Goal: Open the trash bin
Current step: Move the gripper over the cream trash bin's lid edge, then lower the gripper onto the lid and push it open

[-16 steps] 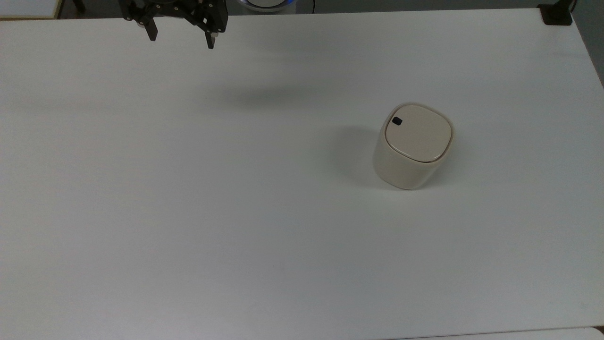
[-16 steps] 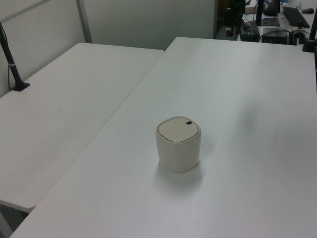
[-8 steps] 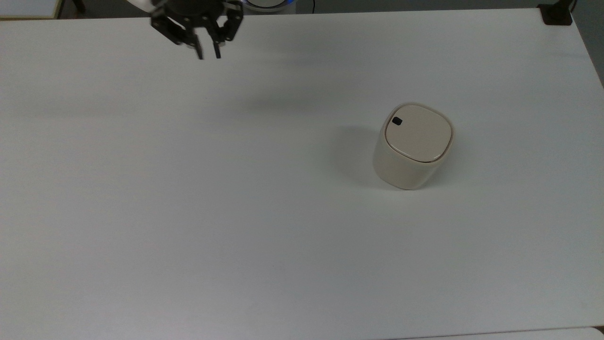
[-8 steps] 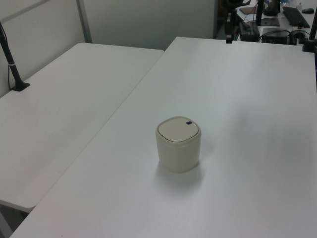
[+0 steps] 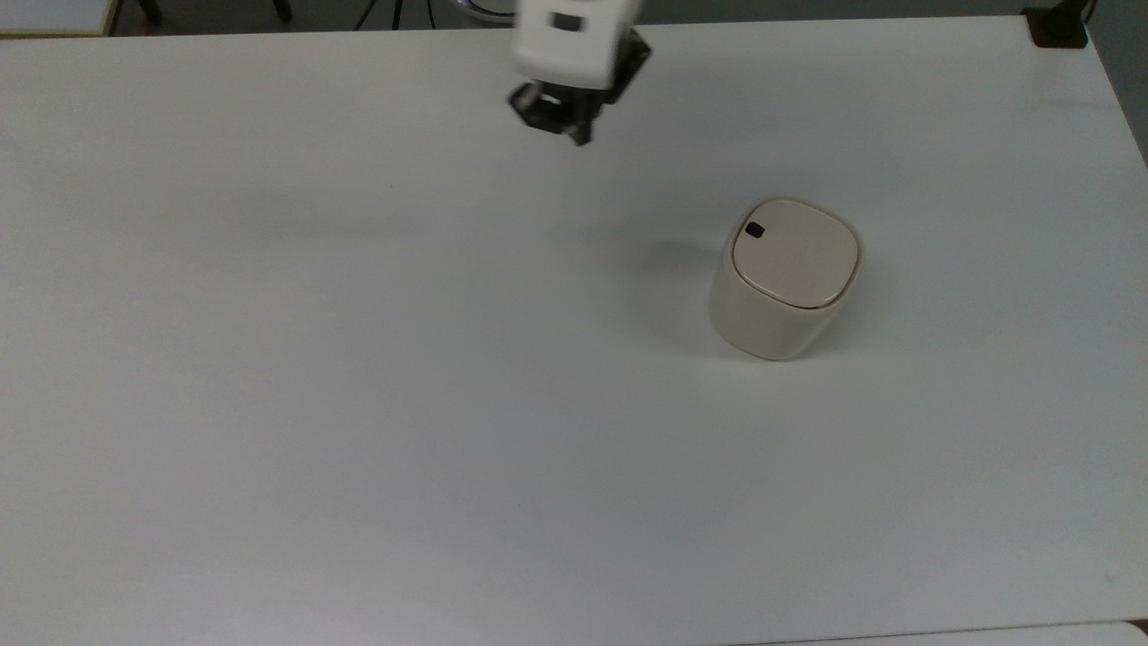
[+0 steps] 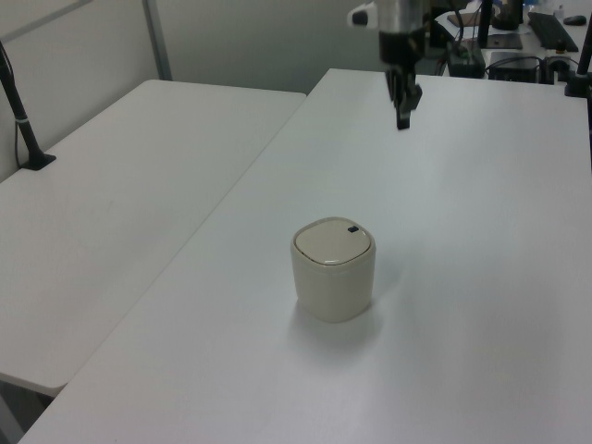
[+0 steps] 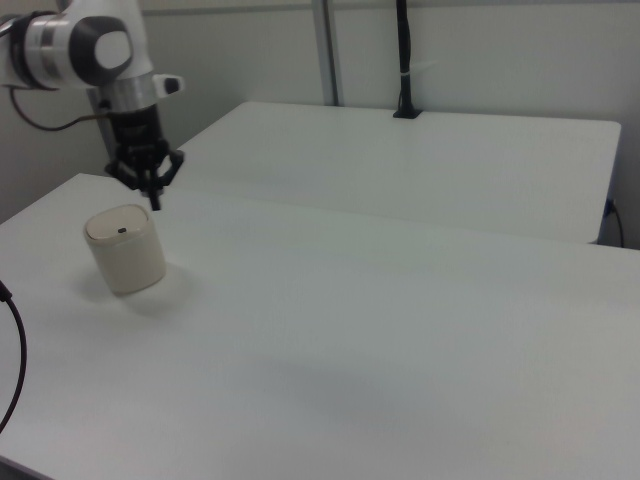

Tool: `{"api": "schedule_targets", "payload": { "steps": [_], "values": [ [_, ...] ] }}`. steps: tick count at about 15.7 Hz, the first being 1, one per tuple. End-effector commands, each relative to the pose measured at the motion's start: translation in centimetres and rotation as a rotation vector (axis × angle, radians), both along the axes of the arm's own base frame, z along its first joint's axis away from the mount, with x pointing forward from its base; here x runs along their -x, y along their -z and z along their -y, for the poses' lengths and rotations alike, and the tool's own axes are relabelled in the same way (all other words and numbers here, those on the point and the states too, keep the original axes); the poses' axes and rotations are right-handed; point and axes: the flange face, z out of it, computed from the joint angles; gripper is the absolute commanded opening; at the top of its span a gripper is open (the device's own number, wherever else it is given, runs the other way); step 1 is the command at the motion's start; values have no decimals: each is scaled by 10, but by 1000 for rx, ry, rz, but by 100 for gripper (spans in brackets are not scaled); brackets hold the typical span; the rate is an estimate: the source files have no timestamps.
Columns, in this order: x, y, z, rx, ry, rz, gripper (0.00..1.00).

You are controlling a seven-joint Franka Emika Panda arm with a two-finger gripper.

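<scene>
Cream trash bin [image 5: 786,278], lid closed

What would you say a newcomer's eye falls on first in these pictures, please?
Most likely the trash bin, a cream, rounded-square tub standing alone on the white table, towards the top view's right, its lid down and a small black button at one corner. Next comes the gripper, hanging above the table near its far edge in the top view, up and to the top view's left of the bin and apart from it.
</scene>
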Motion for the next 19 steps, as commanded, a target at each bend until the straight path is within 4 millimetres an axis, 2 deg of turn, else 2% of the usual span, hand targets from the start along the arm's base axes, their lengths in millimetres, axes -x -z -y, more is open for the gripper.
{"api": "schedule_targets", "payload": {
  "steps": [1, 3, 6, 8, 11, 14, 17, 19],
  "values": [
    [-2, 15, -54, -21, -191, 26, 0],
    [-6, 27, -82, -34, -222, 51, 0],
    [-19, 58, -118, -41, -254, 105, 0],
    [-24, 70, -131, -48, -269, 138, 0],
    [-20, 75, -160, -66, -309, 180, 0],
    [-19, 92, -170, -60, -306, 160, 0],
    [-15, 121, -183, -51, -323, 117, 0],
    [-14, 121, -183, -50, -323, 111, 0]
  ]
}}
